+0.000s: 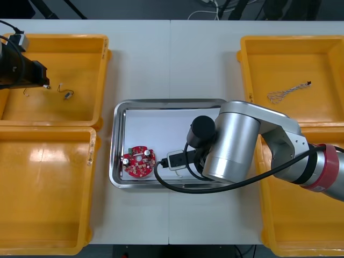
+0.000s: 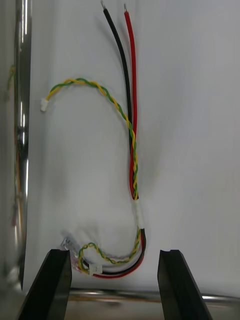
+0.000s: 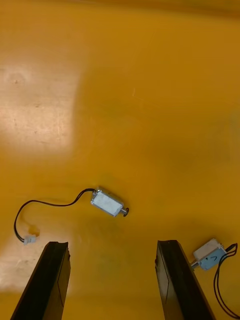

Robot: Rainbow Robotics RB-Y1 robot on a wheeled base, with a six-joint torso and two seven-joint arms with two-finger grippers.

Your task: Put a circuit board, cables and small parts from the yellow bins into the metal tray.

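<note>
My right gripper (image 2: 114,282) hangs open over the white inside of the metal tray (image 1: 161,102). A cable bundle (image 2: 131,150), red and black leads with a twisted yellow and green pair, lies flat on the tray floor; its looped end rests between my fingers. A round red circuit board (image 1: 138,162) lies in the tray's near left corner. My left gripper (image 3: 112,280) is open low over the far left yellow bin (image 1: 80,54). A small metal part (image 3: 108,202) with a thin black wire lies just beyond its fingers, and a second small metal part (image 3: 208,253) lies beside one finger.
A thin twisted cable (image 1: 287,92) lies in the far right bin (image 1: 290,54). The near left bin (image 1: 48,188) and near right bin (image 1: 293,226) flank the tray. My right arm's silver elbow (image 1: 236,142) covers the tray's right half.
</note>
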